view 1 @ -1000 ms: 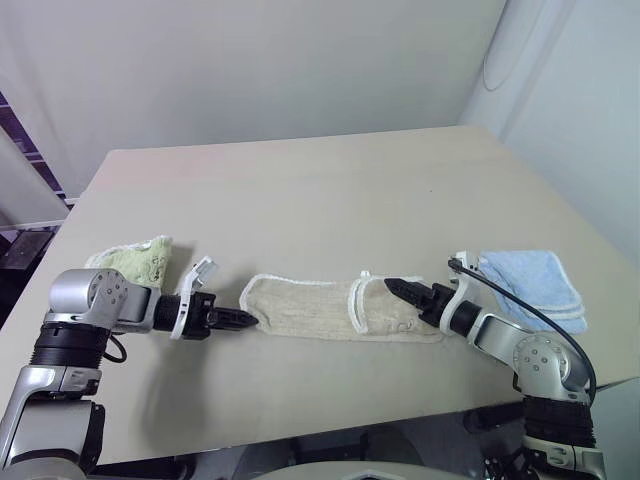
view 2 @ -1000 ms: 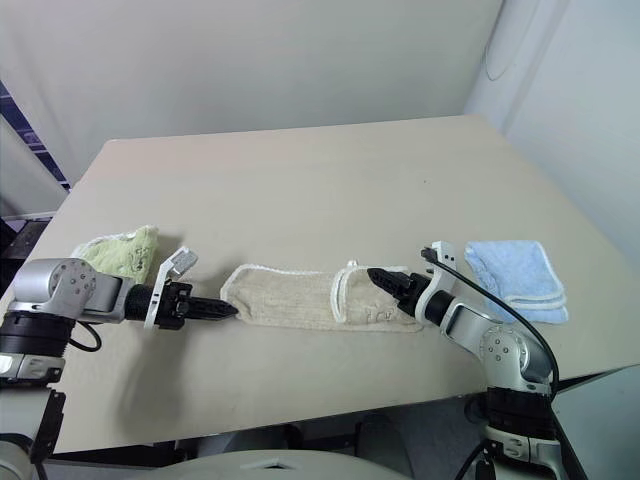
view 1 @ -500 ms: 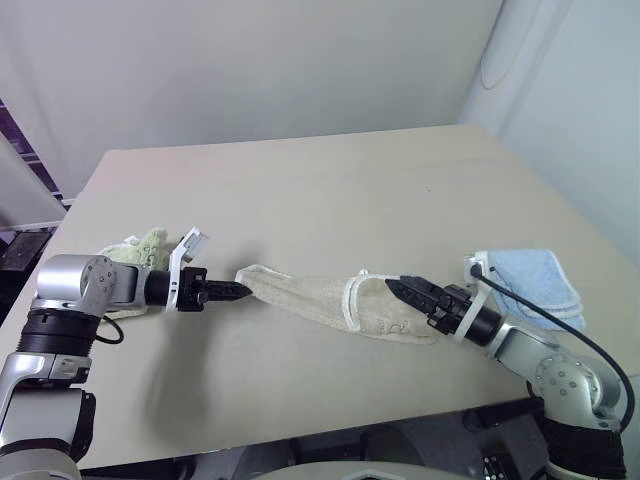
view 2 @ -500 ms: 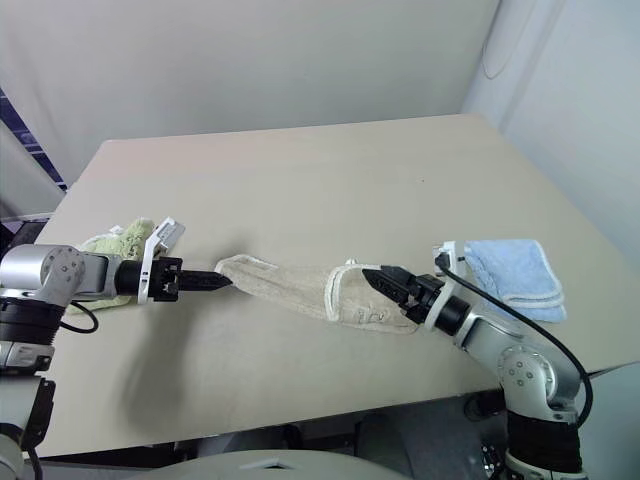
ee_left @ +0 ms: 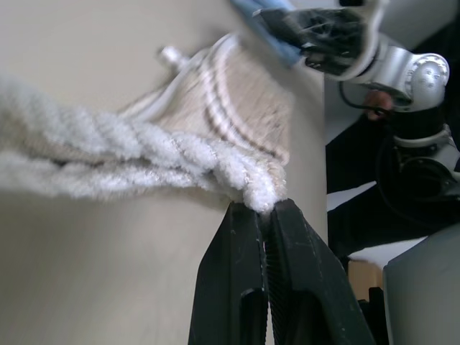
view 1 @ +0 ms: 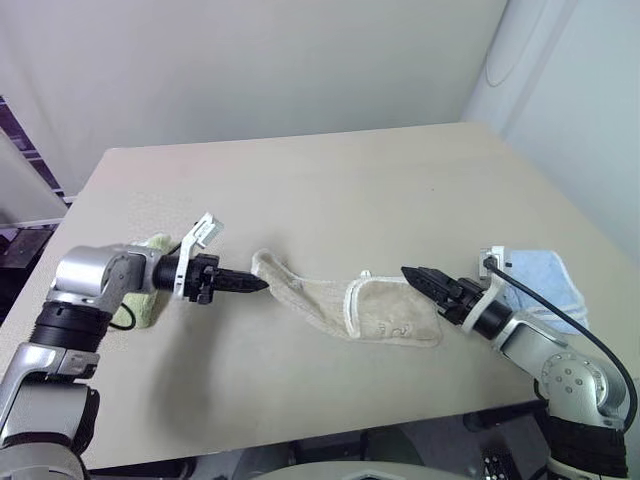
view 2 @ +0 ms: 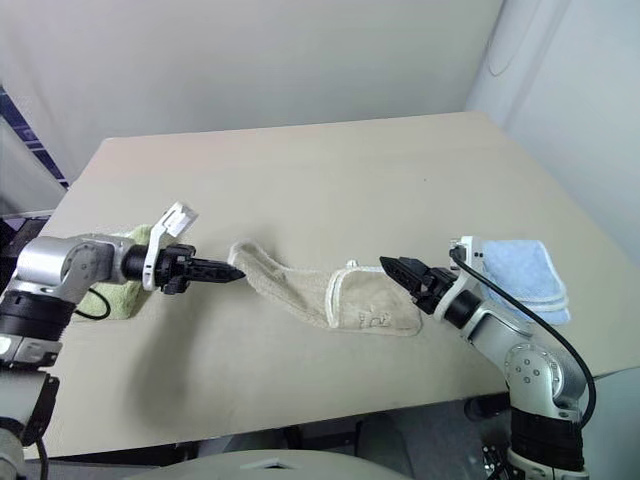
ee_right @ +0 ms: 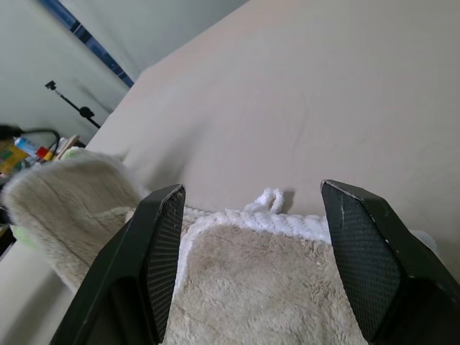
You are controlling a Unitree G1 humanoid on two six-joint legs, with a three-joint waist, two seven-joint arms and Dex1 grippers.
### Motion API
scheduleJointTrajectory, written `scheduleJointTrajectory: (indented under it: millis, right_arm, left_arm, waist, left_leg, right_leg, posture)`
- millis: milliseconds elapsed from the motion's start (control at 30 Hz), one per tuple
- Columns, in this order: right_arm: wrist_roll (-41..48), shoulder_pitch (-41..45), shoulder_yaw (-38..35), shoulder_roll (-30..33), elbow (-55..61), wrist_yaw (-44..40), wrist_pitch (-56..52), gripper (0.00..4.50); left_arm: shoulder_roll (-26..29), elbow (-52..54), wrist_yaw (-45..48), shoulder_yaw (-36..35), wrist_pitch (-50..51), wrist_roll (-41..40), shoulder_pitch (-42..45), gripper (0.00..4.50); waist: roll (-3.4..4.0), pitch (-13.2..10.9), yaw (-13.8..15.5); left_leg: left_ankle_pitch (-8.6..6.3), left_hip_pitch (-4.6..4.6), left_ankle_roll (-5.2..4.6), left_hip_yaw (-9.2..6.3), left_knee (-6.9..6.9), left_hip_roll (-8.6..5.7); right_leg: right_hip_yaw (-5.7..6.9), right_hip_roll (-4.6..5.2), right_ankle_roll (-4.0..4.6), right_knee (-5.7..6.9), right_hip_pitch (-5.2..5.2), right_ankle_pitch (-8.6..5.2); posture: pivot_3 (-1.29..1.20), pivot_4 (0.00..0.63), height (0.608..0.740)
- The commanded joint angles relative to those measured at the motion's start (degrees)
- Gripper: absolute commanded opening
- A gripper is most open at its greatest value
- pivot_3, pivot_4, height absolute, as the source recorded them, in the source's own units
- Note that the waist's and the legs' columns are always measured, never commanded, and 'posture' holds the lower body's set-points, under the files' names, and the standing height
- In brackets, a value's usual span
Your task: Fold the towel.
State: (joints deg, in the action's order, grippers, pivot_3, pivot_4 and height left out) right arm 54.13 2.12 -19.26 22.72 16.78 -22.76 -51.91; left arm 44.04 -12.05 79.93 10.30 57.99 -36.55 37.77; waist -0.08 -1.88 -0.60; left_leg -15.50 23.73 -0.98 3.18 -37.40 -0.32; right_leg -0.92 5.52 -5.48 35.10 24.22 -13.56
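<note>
Left eye view takes in the counter (view 1: 330,190), broad and bare toward its far edge, with the work strung along the near side. Across it lies the towel (view 1: 385,318): its right part rests flat on the counter in a doubled pad with the white corded edging and small loop showing, while its left end rises off the surface in a narrow twisted strip toward the left claw (view 1: 258,284). A light green folded towel (view 1: 148,285) sits behind the left arm near the counter's left edge, and a light blue folded towel (view 2: 528,278) lies beyond the right arm at the right edge.

The left claw is pressed together on the very tip of the towel's corded corner; the left wrist view shows only a small tuft of edging caught between the fingers (ee_left: 237,287). That thin bite is the main risk: if the arm carries the end across quickly, the cloth's own drag on the counter could pull the corner free and drop it short of the fold.

The right claw (view 1: 418,277) hangs just above the flat part with its jaws apart, gripping nothing. With nothing pinning that end, the pad may slide along with the pull, so the fold could land crooked or bunched. The roped strip may also lay down twisted rather than flat.
</note>
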Motion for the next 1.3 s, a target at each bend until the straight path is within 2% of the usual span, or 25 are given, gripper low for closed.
scheduleJointTrajectory:
  millis: [33, 333, 467, 767, 933, 1067, 1300]
  right_arm:
    - [1.4, -0.5, -2.3, -0.1, 2.5, 0.7, 1.5, 3.15]
    - [2.1, -2.7, -5.8, -2.2, 4.3, 6.1, 4.6, 3.15]
    - [2.2, -3.9, -9.6, -3.7, 3.6, 10.5, 7.0, 3.15]
    - [2.3, -7.5, -11.3, -5.6, 5.9, 14.7, 9.8, 3.15]
    - [1.7, -9.0, -10.2, -5.7, 7.0, 15.5, 10.5, 3.15]
    - [1.6, -9.0, -10.2, -5.3, 6.9, 15.7, 10.5, 3.15]
    - [-0.3, -8.4, -9.5, -4.1, 6.3, 14.8, 11.9, 3.15]
  left_arm:
    - [-2.6, -1.1, 3.1, 1.6, -2.9, 1.1, 4.3, 0.04]
    - [-17.4, -10.7, 12.0, 13.3, -11.6, 8.7, 13.6, 0.04]
    - [-28.2, -18.2, 11.7, 16.3, -15.5, 12.3, 17.8, 0.04]
    - [-43.5, -34.0, 8.1, 17.1, -23.9, 20.1, 20.6, 0.04]
    - [-47.8, -39.5, 6.7, 16.0, -27.5, 23.1, 20.6, 0.04]
    - [-48.1, -38.6, 8.6, 15.2, -27.1, 23.5, 19.7, 1.05]
    - [-46.9, -35.0, 4.6, 10.9, -28.1, 23.4, 18.3, 3.6]
  waist:
    - [0.0, 0.0, -0.1]
    - [-0.08, -0.1, -0.2]
    - [-0.19, -0.1, 0.1]
    - [-0.19, -0.2, -0.1]
    - [-0.16, -0.2, 0.0]
    - [-0.15, -0.2, -0.2]
    - [-0.15, -0.2, -0.1]
  left_leg:
    - [0.0, 0.0, -0.01, 0.01, -0.03, -0.01]
    - [-0.08, 0.04, -0.28, 0.01, -0.82, 0.08]
    - [-0.08, -0.3, -0.28, -0.04, -0.9, 0.07]
    - [-0.13, -0.33, -0.37, -0.21, -0.87, 0.18]
    - [-0.13, -0.35, -0.37, -0.35, -0.88, 0.2]
    - [-0.13, -0.35, -0.37, -0.29, -0.88, 0.19]
    - [-0.13, -0.36, -0.37, -0.33, -0.88, 0.2]
  right_leg:
    - [0.0, 0.0, 0.0, 0.0, -0.02, 0.0]
    - [0.07, -0.55, -0.07, 0.06, -0.4, -0.01]
    - [0.07, -0.59, -0.11, 0.02, -0.82, -0.03]
    - [0.04, -0.89, -0.28, 0.1, -0.76, -0.09]
    - [0.08, -0.92, -0.3, 0.12, -0.8, -0.09]
    - [0.02, -0.89, -0.3, 0.1, -0.8, -0.09]
    - [0.03, -0.9, -0.3, 0.11, -0.8, -0.09]
  posture:
    - [0.0, 0.0, 0.74]
    - [0.0, 0.0, 0.74]
    - [0.0, 0.0, 0.74]
    - [0.0, 0.0, 0.74]
    - [0.0, 0.0, 0.74]
    - [0.0, 0.0, 0.74]
    - [0.0, 0.0, 0.74]
